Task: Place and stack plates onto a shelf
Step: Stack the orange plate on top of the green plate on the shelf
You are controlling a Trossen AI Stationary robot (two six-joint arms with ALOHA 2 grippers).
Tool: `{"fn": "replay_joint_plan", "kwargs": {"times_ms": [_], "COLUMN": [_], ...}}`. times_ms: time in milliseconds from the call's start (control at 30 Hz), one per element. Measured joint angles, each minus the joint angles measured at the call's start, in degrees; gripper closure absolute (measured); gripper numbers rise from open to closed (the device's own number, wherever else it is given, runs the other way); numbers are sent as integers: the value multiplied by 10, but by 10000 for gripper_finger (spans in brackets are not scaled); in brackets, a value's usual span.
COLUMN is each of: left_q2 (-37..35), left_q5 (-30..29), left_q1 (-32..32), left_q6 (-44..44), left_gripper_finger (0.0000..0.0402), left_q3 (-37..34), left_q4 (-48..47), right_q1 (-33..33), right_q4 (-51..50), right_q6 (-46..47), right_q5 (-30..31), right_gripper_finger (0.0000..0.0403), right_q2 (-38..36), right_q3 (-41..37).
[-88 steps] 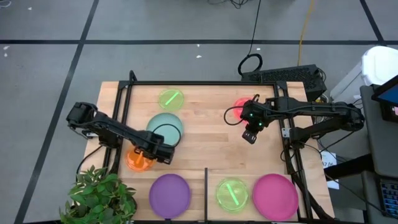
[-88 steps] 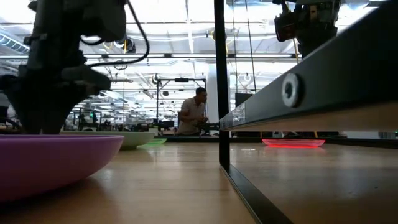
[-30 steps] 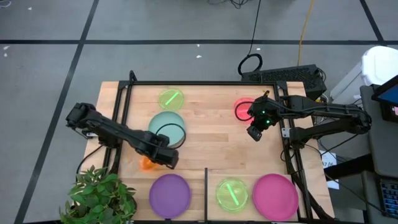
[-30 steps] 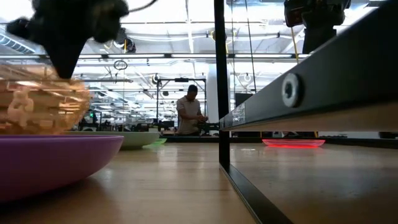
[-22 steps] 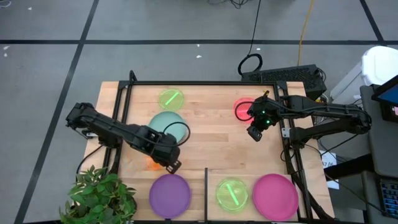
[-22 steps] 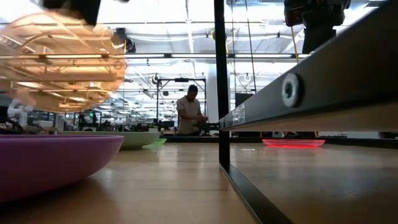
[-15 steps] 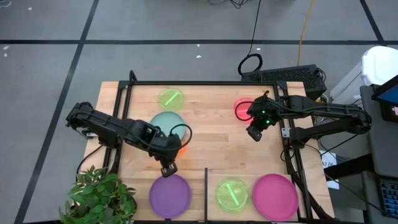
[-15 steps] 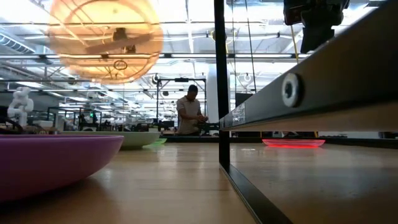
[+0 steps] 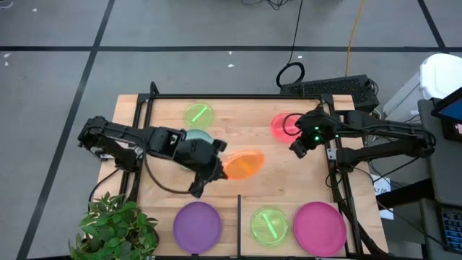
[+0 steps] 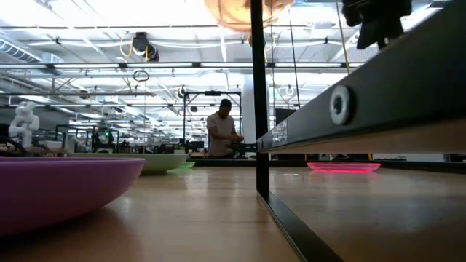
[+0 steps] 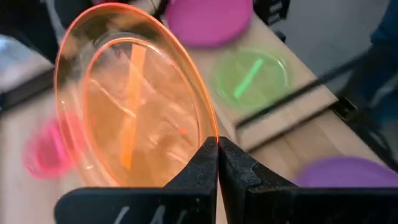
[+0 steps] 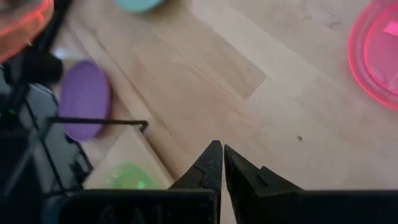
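**Orange plate aloft over pale wood**

Orange plate hangs above mid-worktop in my high view, pinched by the left tool; the right tool, pressed together, hovers beside the red-pink plate.

Low down, I see a purple plate, the black divider bar, and a person in the lit hall.

My left wrist shows fingers clamping the orange rim.

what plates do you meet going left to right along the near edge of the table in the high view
purple plate → green plate → magenta plate
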Motion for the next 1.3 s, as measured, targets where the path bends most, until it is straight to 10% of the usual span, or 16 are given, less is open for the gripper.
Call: {"fn": "replay_joint_plan", "kwargs": {"times_ms": [300,833,1300], "left_q2": [5,88,239], "left_q5": [13,70,158], "left_q1": [17,-13,-39], "left_q6": [93,-1,-72], "left_gripper_finger": [396,396,396], "left_q3": [0,0,172], "left_q4": [82,330,279], "right_q1": [0,0,-1], "right_q4": [-50,-59,-67], "right_q6": [24,-22,-72], "right_q5": [42,89,105], "right_gripper_finger": [402,403,403], "right_q2": [-63,-70,-73], "right_q3": [0,0,0]}}
